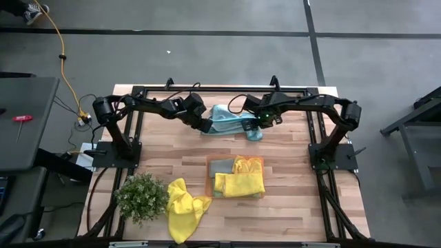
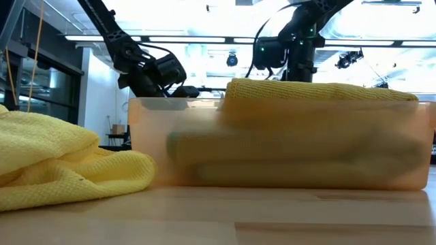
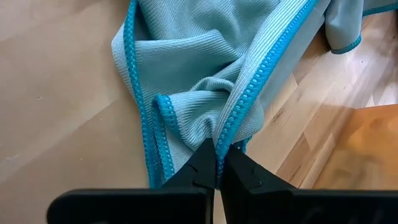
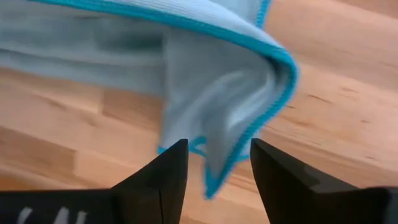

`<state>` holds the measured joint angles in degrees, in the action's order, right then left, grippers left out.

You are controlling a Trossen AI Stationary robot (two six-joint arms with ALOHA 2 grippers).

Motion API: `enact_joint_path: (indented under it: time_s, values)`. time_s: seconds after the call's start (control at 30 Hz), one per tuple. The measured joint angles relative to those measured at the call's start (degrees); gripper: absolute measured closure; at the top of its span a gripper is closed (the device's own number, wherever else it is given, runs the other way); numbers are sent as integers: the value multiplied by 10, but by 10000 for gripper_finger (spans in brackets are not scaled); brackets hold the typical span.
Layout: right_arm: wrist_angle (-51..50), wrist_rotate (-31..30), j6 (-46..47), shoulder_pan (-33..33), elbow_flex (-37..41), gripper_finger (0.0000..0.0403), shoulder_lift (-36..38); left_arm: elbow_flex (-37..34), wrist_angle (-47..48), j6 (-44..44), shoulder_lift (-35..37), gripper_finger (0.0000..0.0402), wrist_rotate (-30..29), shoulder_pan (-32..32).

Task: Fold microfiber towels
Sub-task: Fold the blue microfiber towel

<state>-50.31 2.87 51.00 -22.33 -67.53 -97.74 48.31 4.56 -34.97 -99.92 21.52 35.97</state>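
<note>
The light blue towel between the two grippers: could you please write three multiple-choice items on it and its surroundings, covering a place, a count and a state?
1. Where does the light blue towel lie?
A. In the orange tray
B. On the table's far part, between the arms
C. Beside the plant

2. How many loose yellow towels lie outside the orange tray?
A. One
B. Three
C. None

3. How is the left gripper?
A. Wide open above the towel
B. Shut on the towel's edge
C. Holding the plant

Answers:
1 B, the high view shows it between both grippers.
2 A, one yellow towel lies next to the plant.
3 B, its fingers pinch the teal hem; the right gripper stands open around a fold.
</note>
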Motion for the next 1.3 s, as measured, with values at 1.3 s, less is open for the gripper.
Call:
enact_joint_path:
  time_s: [1.3]
  values:
    - [-11,17,-457,-206,-122,403,152,337,399,409,131,402,-15,165]
